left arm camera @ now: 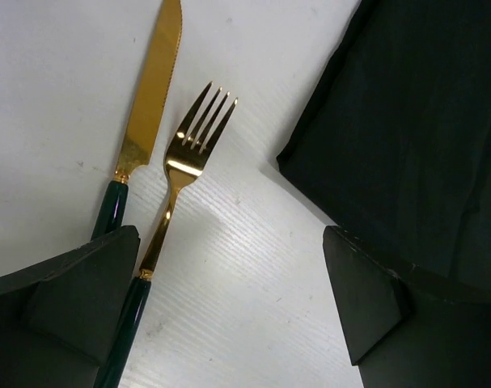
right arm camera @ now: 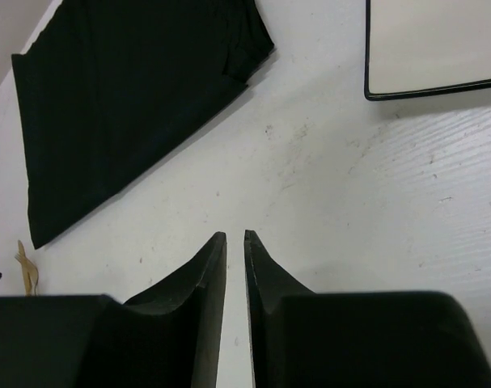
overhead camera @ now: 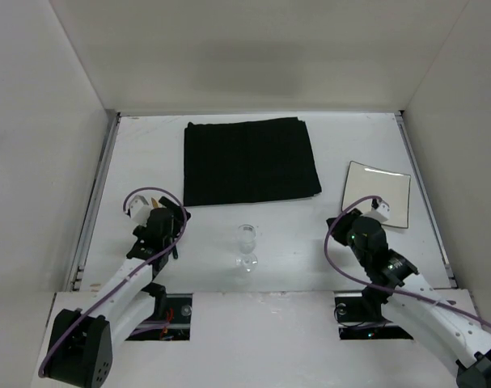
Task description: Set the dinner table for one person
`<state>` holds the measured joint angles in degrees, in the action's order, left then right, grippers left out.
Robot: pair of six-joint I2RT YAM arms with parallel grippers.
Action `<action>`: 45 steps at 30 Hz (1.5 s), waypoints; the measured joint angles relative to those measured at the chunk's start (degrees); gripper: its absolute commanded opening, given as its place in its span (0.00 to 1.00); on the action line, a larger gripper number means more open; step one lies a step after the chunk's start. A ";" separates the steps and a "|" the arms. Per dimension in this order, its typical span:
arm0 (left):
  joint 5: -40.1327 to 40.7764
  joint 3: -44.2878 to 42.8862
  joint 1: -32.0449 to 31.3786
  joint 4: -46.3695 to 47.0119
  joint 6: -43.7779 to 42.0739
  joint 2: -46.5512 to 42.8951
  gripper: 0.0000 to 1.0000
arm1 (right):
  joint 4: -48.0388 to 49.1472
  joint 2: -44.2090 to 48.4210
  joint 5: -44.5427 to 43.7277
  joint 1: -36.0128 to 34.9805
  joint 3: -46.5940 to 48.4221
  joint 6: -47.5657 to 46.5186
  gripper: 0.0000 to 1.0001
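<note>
- Jaws of the left gripper (left arm camera: 229, 267) stand wide apart with nothing clamped; a gold fork (left arm camera: 192, 145) with a dark green handle lies on the table in the gap, closer to the left-hand finger.
- Just beside the fork, further left, is a matching gold knife (left arm camera: 152, 89) with its serrated blade pointing away; its green handle runs out of sight behind the same finger.
- Jaws of the right gripper (right arm camera: 235, 242) are drawn almost together (only a thin slit shows between the tips) and hold nothing; bare white surface lies beneath them.
- From above, the dinner table (overhead camera: 310, 242) is the white top filling the space in front of both arms, with walls on three sides and metal rails along its edges.
- A black placemat (overhead camera: 249, 162) lies flat at the far middle of the table, and its near left corner comes close to the left gripper.
- A square white plate (overhead camera: 378, 192) with a dark rim sits to the right of the placemat, apart from it and just beyond the right gripper.
- A clear stemmed glass (overhead camera: 247, 242) is in front of the placemat, between the two arms; whether it stands or lies I cannot tell.
</note>
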<state>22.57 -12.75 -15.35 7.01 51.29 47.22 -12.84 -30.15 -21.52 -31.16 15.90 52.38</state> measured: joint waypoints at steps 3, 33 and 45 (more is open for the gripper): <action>-0.57 0.00 -0.39 -0.04 -0.02 0.72 1.00 | 0.15 -0.87 0.48 0.02 0.00 0.04 0.28; 0.59 0.35 -10.43 8.15 -5.07 -0.55 0.31 | 7.87 -15.12 2.62 33.66 1.77 0.98 0.26; -1.46 2.60 -10.40 7.32 -3.89 -12.96 0.37 | 8.39 -11.19 -1.64 53.13 0.42 1.75 0.48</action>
<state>21.10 -10.15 -25.76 14.33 47.40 34.26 -4.45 -41.34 -23.16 21.98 16.32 54.13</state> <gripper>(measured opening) 0.362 0.457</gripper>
